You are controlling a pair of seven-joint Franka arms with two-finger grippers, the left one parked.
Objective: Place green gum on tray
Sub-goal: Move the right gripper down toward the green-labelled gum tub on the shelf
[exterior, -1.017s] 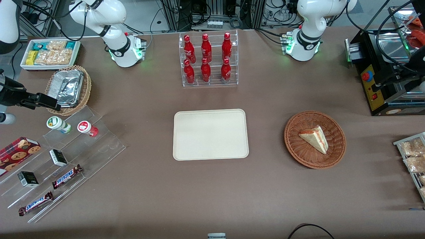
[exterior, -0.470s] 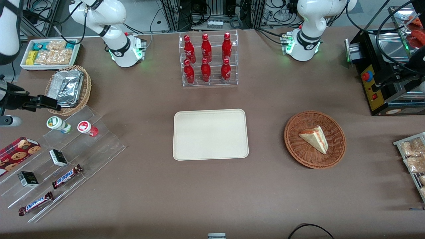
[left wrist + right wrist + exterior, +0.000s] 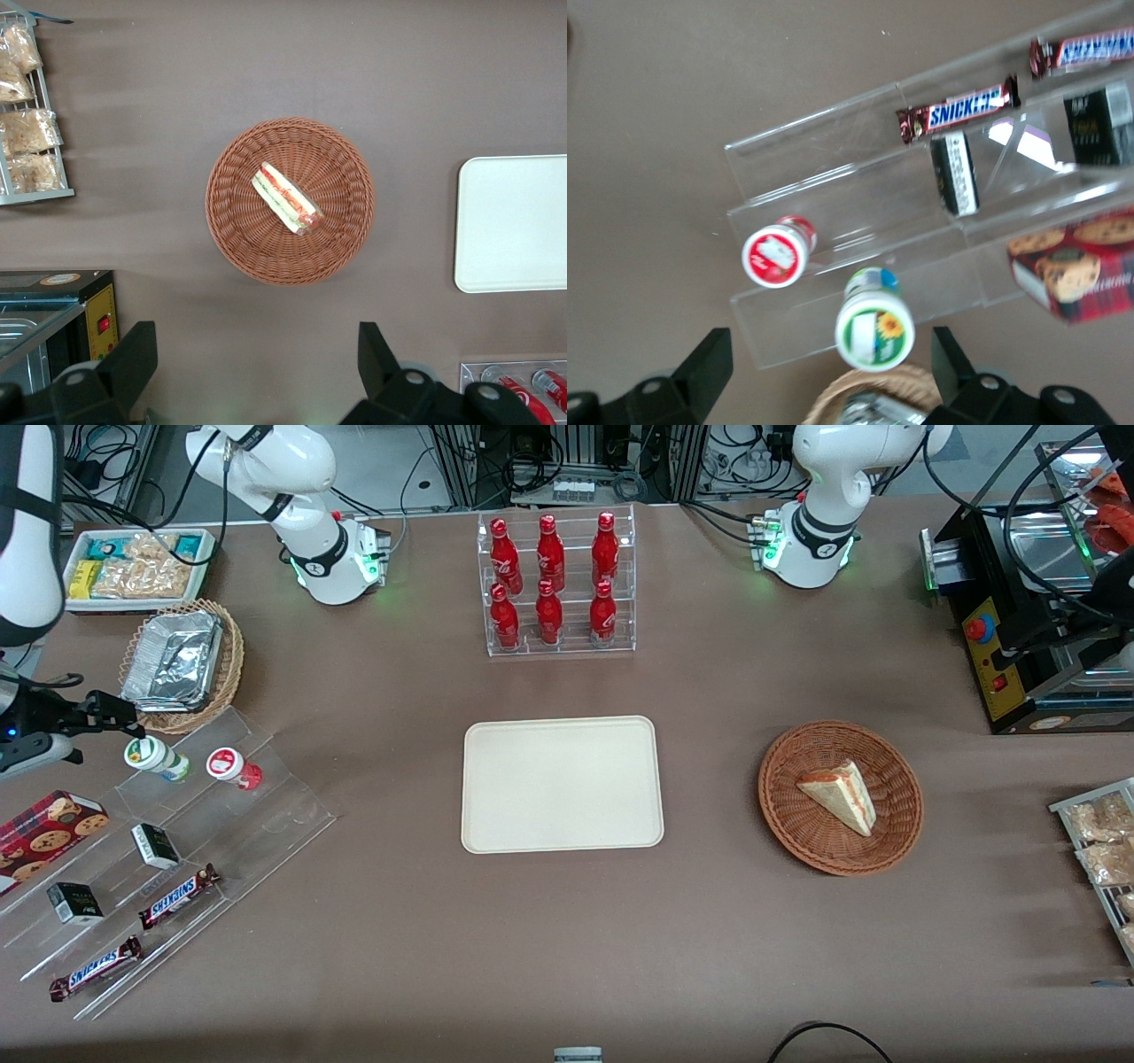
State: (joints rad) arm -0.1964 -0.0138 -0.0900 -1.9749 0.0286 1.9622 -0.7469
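Observation:
The green gum [image 3: 152, 755] is a small white bottle with a green label and a green-yellow mark on its lid. It stands on the top step of a clear acrylic stand [image 3: 266, 815], beside a red-labelled bottle [image 3: 229, 765]. My gripper [image 3: 106, 713] hovers open well above the gum and slightly farther from the front camera. In the right wrist view the green gum [image 3: 874, 329] shows between the two widely spread fingers of the gripper [image 3: 831, 372], untouched, with the red-labelled bottle [image 3: 776, 255] close by. The cream tray [image 3: 562, 784] lies bare mid-table.
Snickers bars [image 3: 179, 895] and small dark boxes [image 3: 155, 845] lie on the stand's lower steps, and a cookie box on the top step. A wicker basket with a foil tray [image 3: 177, 660] sits close to the gripper. A rack of red bottles [image 3: 556, 584] and a sandwich basket [image 3: 840, 797] stand elsewhere.
My gripper has moved nearer to the front camera, away from the foil-tray basket and closer over the green gum. The bottles and the tray have not moved.

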